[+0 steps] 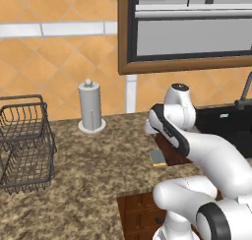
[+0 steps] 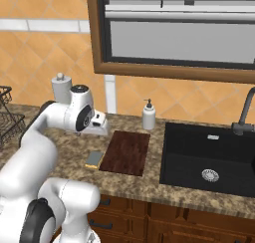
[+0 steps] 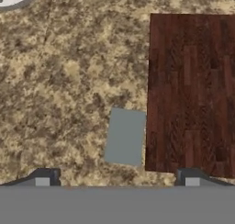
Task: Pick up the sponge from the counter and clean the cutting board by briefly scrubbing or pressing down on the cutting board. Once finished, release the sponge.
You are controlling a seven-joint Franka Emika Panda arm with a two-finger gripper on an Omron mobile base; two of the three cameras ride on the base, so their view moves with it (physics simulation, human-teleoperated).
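The small grey-blue sponge (image 3: pixel 125 136) lies flat on the speckled counter (image 3: pixel 59 94), its long side close against the left edge of the dark reddish-brown cutting board (image 3: pixel 190 94). From the right base camera, the sponge (image 2: pixel 93 159) sits at the board's (image 2: pixel 126 151) near left corner. The left base view shows the sponge (image 1: pixel 158 158) beside a strip of the board (image 1: pixel 171 154), mostly hidden by my arm. My gripper (image 3: pixel 117 179) hovers above the counter and is open, its fingertips (image 3: pixel 43 178) wide apart with nothing between them. The sponge lies below, a little ahead of them.
A white paper towel holder (image 1: pixel 90 107) stands at the back of the counter, and a dark wire basket (image 1: pixel 24 140) stands far left. A soap dispenser (image 2: pixel 148 115) sits behind the board. A black sink (image 2: pixel 209 157) with a faucet (image 2: pixel 246 110) is to the right.
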